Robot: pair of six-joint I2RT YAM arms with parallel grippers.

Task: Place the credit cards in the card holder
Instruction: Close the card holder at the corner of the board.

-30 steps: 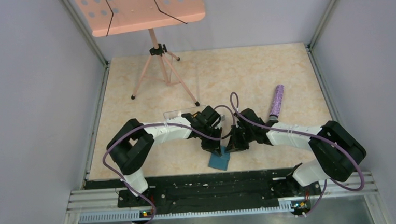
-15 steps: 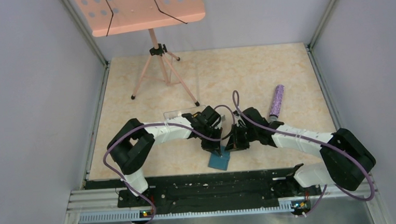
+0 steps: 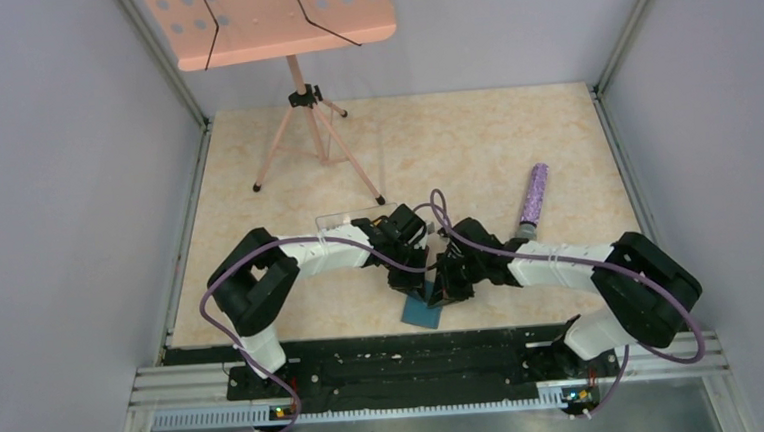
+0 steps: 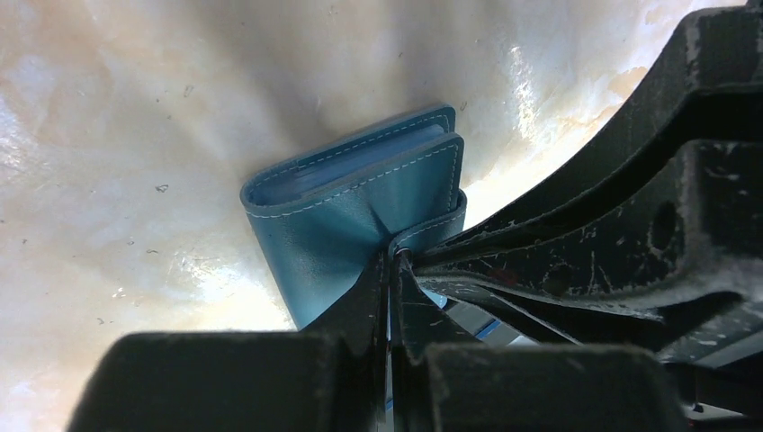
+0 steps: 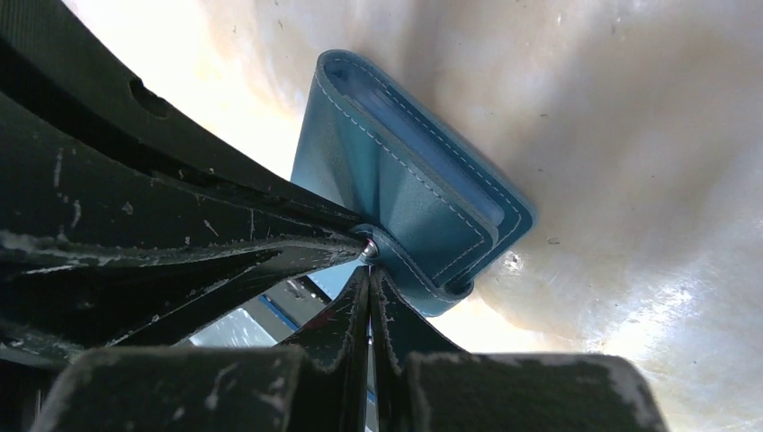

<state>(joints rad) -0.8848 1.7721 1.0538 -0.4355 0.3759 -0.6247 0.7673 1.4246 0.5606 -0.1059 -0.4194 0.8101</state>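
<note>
The teal card holder (image 3: 422, 313) lies near the table's front edge, folded with its covers slightly apart. In the left wrist view the card holder (image 4: 346, 202) is just past my shut left gripper (image 4: 390, 263), which pinches its cover beside the closing tab (image 4: 441, 225). In the right wrist view my right gripper (image 5: 369, 268) is shut at the snap of the tab (image 5: 423, 283) on the card holder (image 5: 405, 166). Both grippers (image 3: 414, 282) (image 3: 444, 290) meet over it. No whole credit card shows; a pale grey-blue strip (image 4: 472, 322) lies behind the fingers.
A clear plastic box (image 3: 347, 218) sits behind the left gripper. A purple glittery tube (image 3: 534, 194) lies at the right. A pink music stand's tripod (image 3: 305, 141) stands at the back left. The black rail (image 3: 397, 360) runs close in front of the card holder.
My right gripper has moved slightly toward the table's front edge, to the card holder's tab, and its elbow has swung. The left arm and the card holder have stayed in place.
</note>
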